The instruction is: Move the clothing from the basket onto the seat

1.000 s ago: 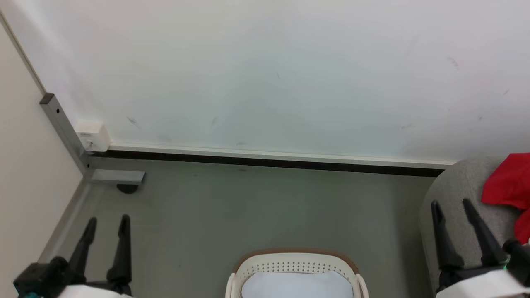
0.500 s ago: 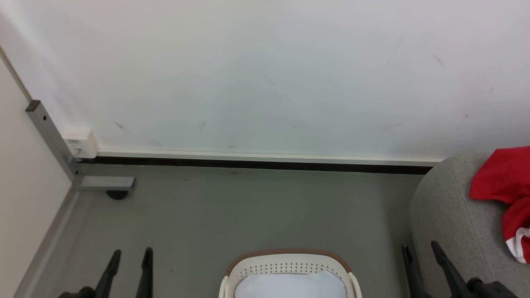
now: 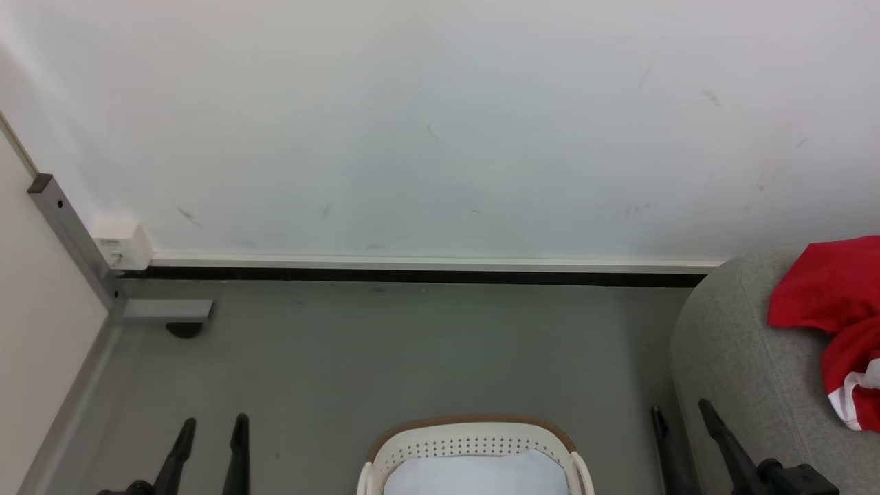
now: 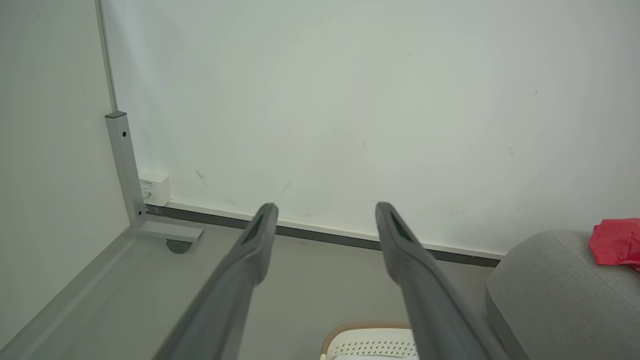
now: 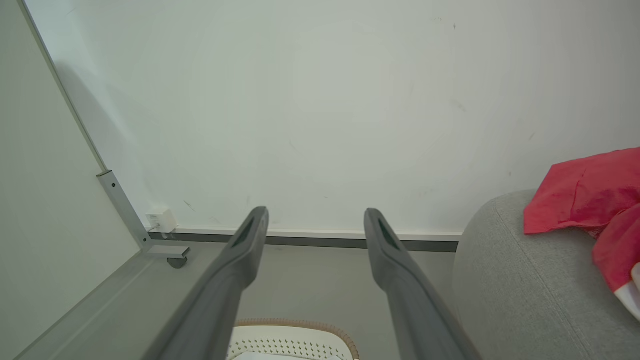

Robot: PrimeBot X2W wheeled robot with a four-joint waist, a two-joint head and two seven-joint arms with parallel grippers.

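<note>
The red clothing [image 3: 832, 302] lies bunched on the grey seat [image 3: 742, 357] at the right edge, with white trim showing low down; it also appears as clothing [image 5: 585, 195] on the seat [image 5: 520, 280] and clothing [image 4: 617, 242] on the seat [image 4: 550, 280]. The cream basket [image 3: 474, 447] with a brown rim stands on the floor at bottom centre, a flat white pad [image 3: 474, 474] inside it. My left gripper [image 3: 212, 427] is open at the lower left, empty. My right gripper [image 3: 680, 411] is open beside the seat's near edge, empty. In the wrist views, left gripper [image 4: 325, 212] and right gripper [image 5: 316, 216] stand wide apart.
A white wall [image 3: 440, 137] with a dark baseboard runs across the back. A grey metal post [image 3: 69, 237] with a foot and a white socket box [image 3: 122, 244] stand in the left corner. Grey floor [image 3: 412, 350] lies between wall and basket.
The head view has shifted, so the seat and clothing show further left. Both grippers have dropped lower in view; the right one still overlaps the seat's left edge. Both stay open.
</note>
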